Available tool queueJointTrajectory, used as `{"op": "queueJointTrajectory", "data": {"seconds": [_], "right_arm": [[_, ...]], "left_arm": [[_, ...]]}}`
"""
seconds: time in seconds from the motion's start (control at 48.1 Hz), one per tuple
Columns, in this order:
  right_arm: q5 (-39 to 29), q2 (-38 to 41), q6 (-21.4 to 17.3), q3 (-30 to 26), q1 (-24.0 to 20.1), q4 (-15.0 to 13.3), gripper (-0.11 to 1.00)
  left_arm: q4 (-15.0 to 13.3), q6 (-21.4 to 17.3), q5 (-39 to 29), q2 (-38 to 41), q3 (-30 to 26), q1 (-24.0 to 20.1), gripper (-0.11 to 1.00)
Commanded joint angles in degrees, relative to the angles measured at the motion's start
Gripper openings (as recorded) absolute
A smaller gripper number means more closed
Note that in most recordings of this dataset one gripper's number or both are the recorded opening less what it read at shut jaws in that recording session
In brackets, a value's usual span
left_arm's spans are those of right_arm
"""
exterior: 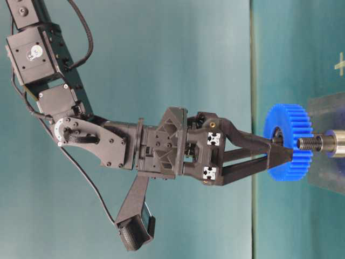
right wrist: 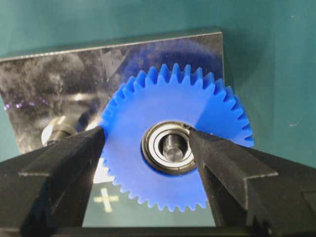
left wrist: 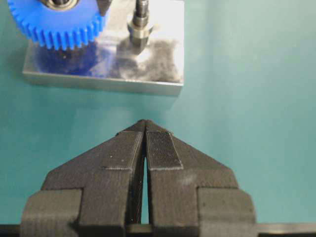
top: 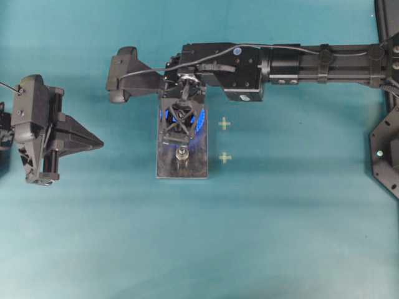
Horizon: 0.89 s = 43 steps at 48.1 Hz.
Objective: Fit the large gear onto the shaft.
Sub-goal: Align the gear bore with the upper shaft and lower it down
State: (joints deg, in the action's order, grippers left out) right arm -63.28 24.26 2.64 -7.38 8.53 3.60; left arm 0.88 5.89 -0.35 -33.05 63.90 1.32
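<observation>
Right claw [right wrist: 148,143] wide, straddling gear [right wrist: 173,163] on far pin [right wrist: 173,148] of plate [right wrist: 44,79]; risk: retracting finger snags teeth, lifts gear off; left claw [left wrist: 145,143] shut.

The overhead view looks straight down from far above; the table-level view sits low (turned sideways). Both wrist views look along their fingers from close by, and all four share the gear [right wrist: 173,148] and plate [left wrist: 148,86].
</observation>
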Motion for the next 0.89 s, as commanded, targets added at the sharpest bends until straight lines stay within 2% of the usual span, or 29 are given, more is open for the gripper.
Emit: {"op": "queueJointTrajectory", "data": {"seconds": [0.0, 0.228, 0.478, 0.685, 0.872], "right_arm": [[-0.8, -1.5, 1.3, -2.0, 2.6, -0.6, 0.8], [-1.8, -1.6, 4.0, -2.5, 3.4, -0.2, 0.8], [-1.9, -1.6, 4.0, -2.5, 3.3, 0.3, 0.8], [-2.5, -2.1, 4.0, -2.6, 2.0, 2.7, 0.8], [-2.7, -2.3, 4.0, -2.5, 1.0, 2.9, 0.8]], "left_arm": [[0.2, 0.1, 0.5, -0.4, -0.6, 0.0, 0.0], [0.2, 0.3, 0.5, -0.7, -0.6, 0.0, 0.0], [0.2, 1.0, 0.5, -1.0, -0.4, 0.0, 0.0], [0.1, 1.1, 0.5, -1.3, -0.4, 0.0, 0.0], [0.2, 1.1, 0.5, -1.4, -0.3, 0.0, 0.0]]}}
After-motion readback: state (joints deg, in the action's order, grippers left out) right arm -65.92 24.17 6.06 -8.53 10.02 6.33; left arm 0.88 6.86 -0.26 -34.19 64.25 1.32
